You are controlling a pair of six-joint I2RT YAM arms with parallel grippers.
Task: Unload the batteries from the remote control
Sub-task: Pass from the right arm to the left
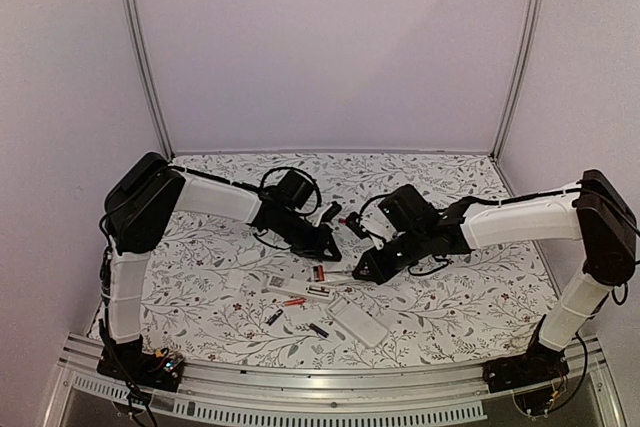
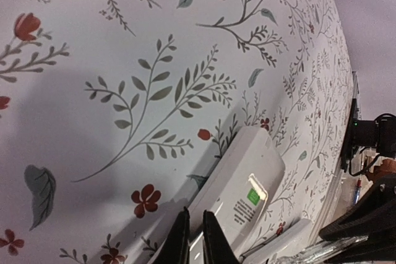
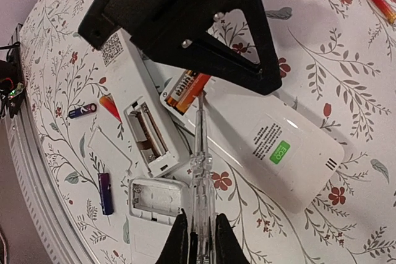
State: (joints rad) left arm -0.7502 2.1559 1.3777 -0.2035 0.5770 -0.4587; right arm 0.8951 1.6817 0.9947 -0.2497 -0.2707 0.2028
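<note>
The brownish-gold cylindrical battery (image 3: 185,91), probably light, rigid and slippery, sits in the open bay of the white plastic remote (image 3: 272,153) and is best levered at its end with the clear stick tool (image 3: 201,153) clenched in the right gripper (image 3: 199,242); the left gripper (image 2: 197,242) cannot be judged.

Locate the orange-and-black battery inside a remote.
Right wrist view, centre: the battery sits in the open end of the ECO-labelled remote, at the clear tool's tip.
</note>
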